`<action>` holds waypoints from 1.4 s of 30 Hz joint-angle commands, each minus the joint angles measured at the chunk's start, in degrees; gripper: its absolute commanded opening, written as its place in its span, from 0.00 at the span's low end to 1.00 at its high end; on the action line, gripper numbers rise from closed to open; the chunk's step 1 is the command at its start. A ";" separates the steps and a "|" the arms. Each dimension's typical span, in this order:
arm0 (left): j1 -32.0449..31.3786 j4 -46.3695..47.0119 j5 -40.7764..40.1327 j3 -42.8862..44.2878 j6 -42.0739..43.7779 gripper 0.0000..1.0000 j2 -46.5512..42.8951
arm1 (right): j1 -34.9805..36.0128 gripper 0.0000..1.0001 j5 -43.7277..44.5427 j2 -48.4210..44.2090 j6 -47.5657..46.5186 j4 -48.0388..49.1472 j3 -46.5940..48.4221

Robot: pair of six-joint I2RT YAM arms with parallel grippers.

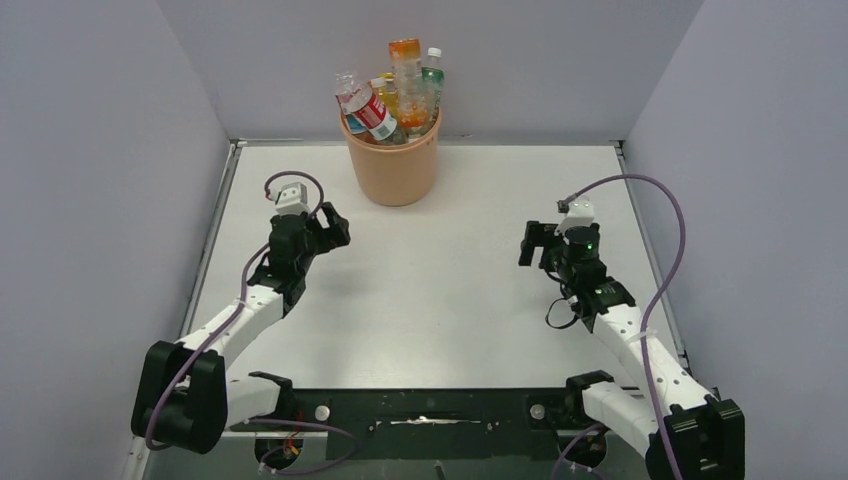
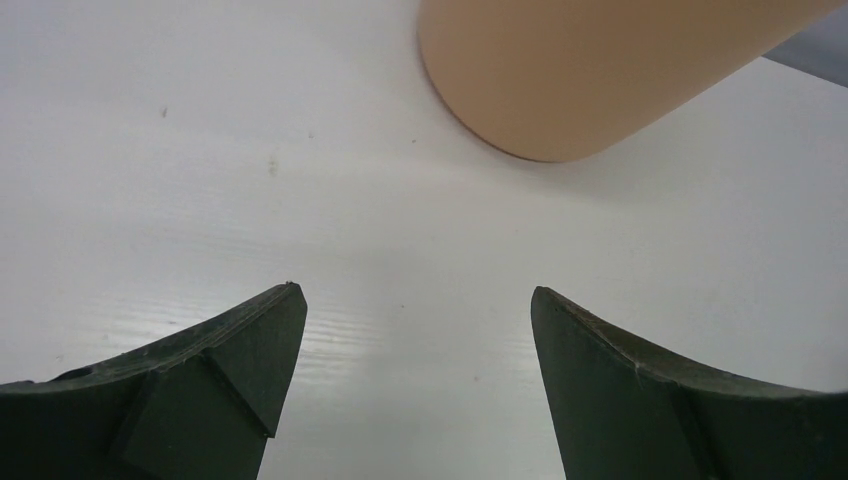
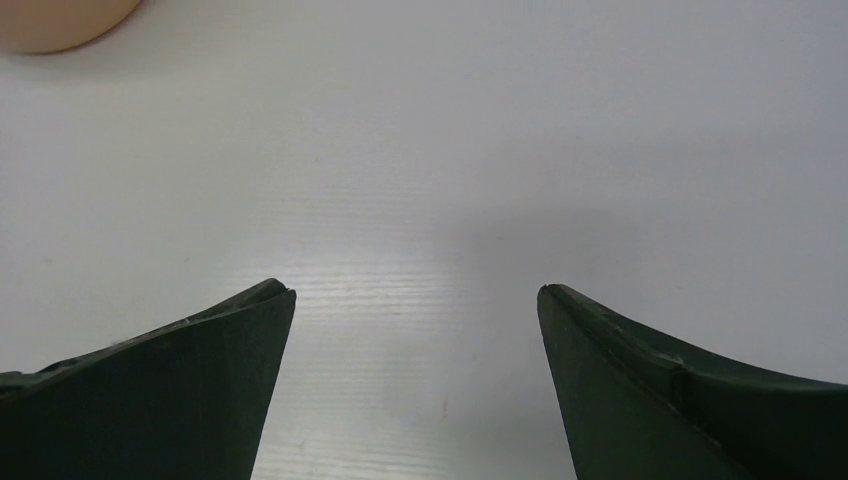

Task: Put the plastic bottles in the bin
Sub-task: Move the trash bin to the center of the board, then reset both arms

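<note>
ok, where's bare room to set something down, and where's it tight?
Free: the white table between the left claw and right claw, and the back corners either side of the round peach-orange plastic bin. Crowded: inside the bin, packed with plastic bottles above its rim.

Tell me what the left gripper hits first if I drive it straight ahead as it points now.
Probably the bin, near the edge of its lower wall. Only bare table lies between it and the open left gripper. Depth is unclear, so it might just graze past.
</note>
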 commanded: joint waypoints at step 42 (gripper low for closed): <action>5.85 14.93 -4.82 -15.10 10.17 0.84 -7.42 | -26.89 0.98 14.59 22.06 -0.80 68.05 -23.59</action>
